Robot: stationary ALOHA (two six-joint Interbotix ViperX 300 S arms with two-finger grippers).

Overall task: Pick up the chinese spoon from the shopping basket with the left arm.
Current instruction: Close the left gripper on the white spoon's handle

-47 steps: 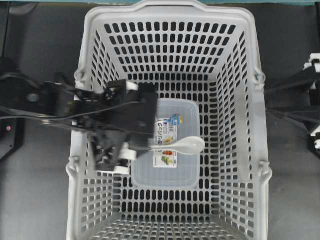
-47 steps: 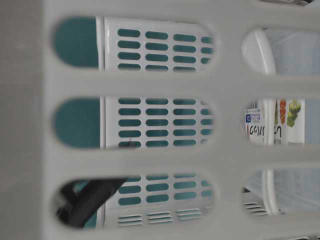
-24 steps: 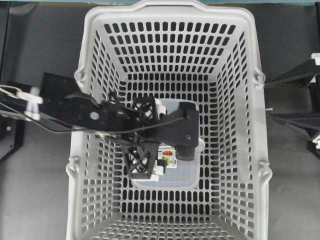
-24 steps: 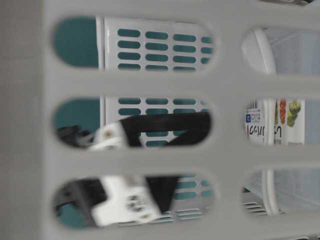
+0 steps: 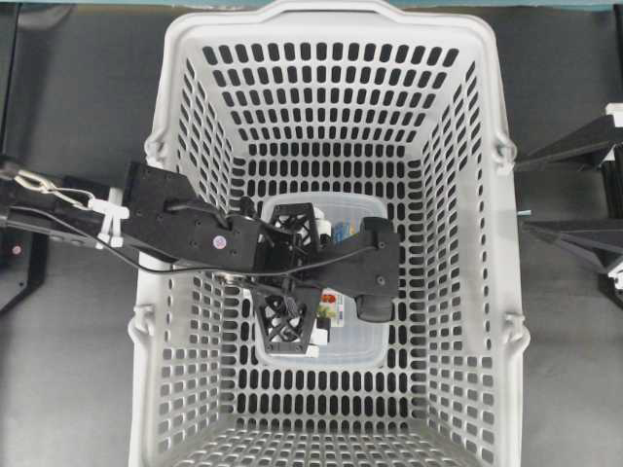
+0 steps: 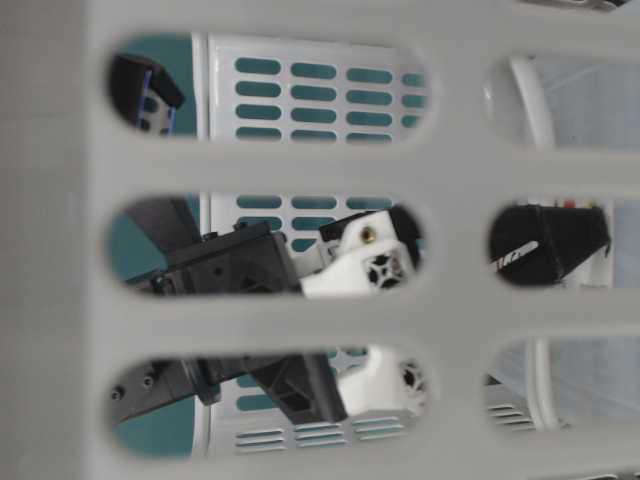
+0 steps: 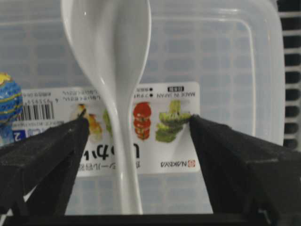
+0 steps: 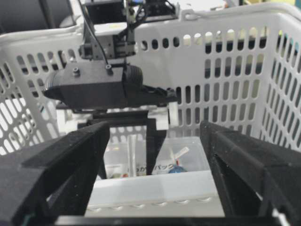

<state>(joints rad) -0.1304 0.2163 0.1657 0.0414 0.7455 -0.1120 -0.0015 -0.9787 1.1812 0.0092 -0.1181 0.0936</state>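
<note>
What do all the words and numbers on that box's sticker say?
"MADE IN JAPAN": on the label of the clear box, seen upside down.
"NAKAYA": brand at the label's lower edge, also upside down.
Barcode digits and the small Japanese print: too small to read.
Large Japanese characters: partly hidden by the spoon and left gripper.
Other views: label text too blurred to read.

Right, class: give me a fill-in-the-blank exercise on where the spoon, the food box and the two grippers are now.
1. The chinese spoon lies on the ____ of the clear food box.
2. The food box sits inside the grey ____.
3. The left gripper is ____, one finger on each side of the spoon's handle.
4. The right gripper is ____ the basket.

Missing words: lid; shopping basket; open; outside
</note>
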